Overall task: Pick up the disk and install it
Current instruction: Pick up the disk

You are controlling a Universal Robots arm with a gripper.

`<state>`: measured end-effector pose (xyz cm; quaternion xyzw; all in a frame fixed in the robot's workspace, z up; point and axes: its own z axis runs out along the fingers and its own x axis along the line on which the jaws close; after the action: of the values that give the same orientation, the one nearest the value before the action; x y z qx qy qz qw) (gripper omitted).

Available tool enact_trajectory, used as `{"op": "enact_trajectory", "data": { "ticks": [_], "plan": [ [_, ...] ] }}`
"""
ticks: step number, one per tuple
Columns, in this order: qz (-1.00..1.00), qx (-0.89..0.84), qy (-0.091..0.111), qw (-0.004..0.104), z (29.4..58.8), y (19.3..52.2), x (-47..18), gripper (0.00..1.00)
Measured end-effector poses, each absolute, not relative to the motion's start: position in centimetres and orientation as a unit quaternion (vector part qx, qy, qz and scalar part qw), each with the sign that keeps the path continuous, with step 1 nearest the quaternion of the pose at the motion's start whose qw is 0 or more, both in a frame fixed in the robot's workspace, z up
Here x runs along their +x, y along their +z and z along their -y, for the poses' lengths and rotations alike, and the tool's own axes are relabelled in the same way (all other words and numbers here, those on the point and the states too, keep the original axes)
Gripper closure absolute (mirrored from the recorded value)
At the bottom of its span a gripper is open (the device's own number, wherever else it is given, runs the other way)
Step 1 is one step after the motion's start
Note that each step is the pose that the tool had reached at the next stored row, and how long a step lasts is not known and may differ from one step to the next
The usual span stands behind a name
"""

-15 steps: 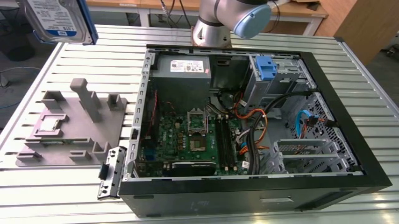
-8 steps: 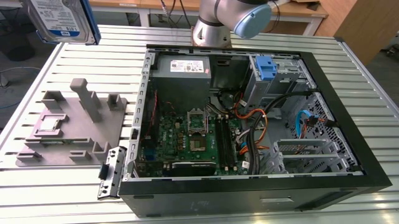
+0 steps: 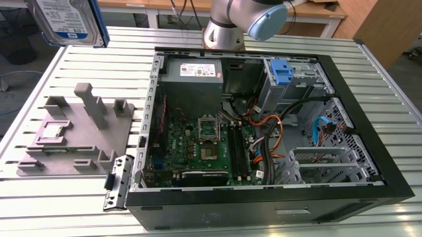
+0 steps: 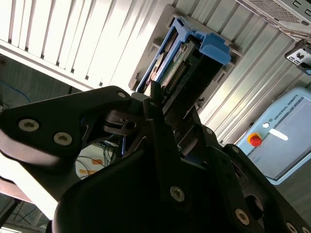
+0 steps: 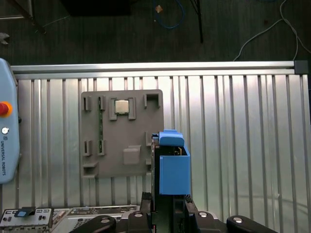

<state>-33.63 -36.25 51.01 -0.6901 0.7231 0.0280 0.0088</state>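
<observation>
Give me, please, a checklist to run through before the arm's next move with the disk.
1. Grip: ok. In the second wrist view the gripper is shut on the disk.
2. Lift: ok. In the exterior view the disk hangs in the air, off the grey fixture.
3. Access: ok. The computer case lies open, with its inside exposed.
4. Drive bay: cannot tell. A blue latch stands at it, and its inside is hidden.
5. Cables: not ok. Loose black and orange loops lie right beside the bay and could snag.
</observation>
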Motion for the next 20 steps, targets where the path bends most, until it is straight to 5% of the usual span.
{"op": "enact_trajectory", "data": {
  "ticks": [20],
  "plan": [
    [-0.723, -0.69, 0.028, 0.009, 36.25, 51.0, -32.82, 0.65]
  ]
}}
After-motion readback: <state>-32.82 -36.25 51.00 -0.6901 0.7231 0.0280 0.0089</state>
